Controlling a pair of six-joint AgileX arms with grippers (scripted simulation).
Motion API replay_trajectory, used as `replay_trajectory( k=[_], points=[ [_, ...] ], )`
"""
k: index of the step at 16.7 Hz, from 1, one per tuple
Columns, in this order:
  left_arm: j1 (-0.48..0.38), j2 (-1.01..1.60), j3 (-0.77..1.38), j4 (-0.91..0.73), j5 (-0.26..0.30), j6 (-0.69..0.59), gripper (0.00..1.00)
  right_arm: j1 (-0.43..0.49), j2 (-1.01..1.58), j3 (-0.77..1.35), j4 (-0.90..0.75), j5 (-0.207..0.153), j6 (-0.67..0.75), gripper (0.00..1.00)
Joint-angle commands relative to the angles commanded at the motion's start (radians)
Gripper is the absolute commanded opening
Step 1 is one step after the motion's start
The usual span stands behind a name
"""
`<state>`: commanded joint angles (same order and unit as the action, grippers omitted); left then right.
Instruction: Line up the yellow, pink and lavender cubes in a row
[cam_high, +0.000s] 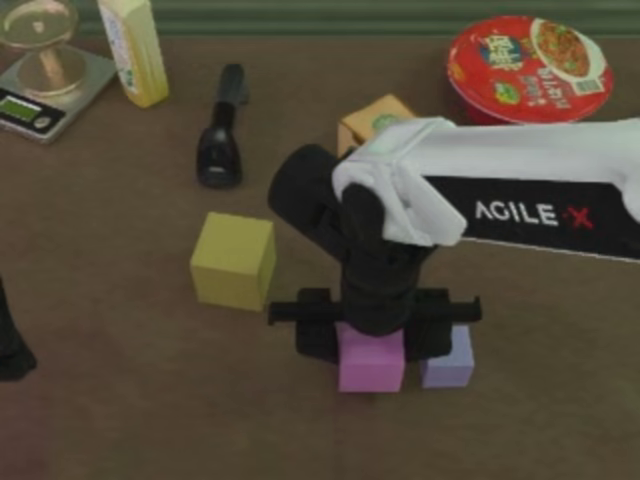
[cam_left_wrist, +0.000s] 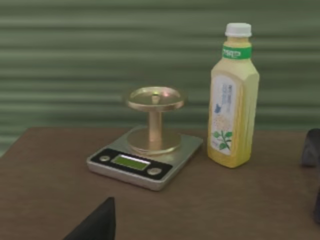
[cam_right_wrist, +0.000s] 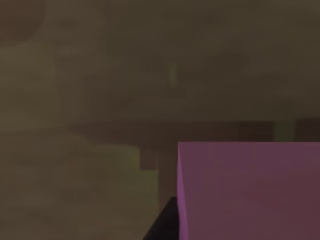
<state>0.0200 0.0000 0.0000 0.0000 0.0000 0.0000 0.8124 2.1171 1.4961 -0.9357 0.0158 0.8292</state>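
My right gripper sits low over the pink cube, near the front of the table. The gripper body partly hides the fingers from above and the right wrist view shows the cube's pink face, the table and only the edge of a finger, so I cannot tell whether it is pinching or spread.

The lavender cube stands just beside the pink one on its right. The yellow cube sits farther back and to the left, apart from both.

I judge all three rigid, light and matte, so flat opposite faces should grip squarely without slipping.

Behind are a black scanner, an orange box, a scale and a yellow bottle whose label is unreadable. My arm reads "AGILE X".

My left gripper is parked at the left edge.
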Motion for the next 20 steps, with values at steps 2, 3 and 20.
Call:
replay_trajectory(
  k=[2,3,20],
  points=[
    [0.0,0.0,0.0,0.0,0.0,0.0,1.0,0.0,0.0,0.0,0.0,0.0,0.0,0.0],
    [0.0,0.0,0.0,0.0,0.0,0.0,1.0,0.0,0.0,0.0,0.0,0.0,0.0,0.08],
    [0.0,0.0,0.0,0.0,0.0,0.0,1.0,0.0,0.0,0.0,0.0,0.0,0.0,1.0]
  ],
)
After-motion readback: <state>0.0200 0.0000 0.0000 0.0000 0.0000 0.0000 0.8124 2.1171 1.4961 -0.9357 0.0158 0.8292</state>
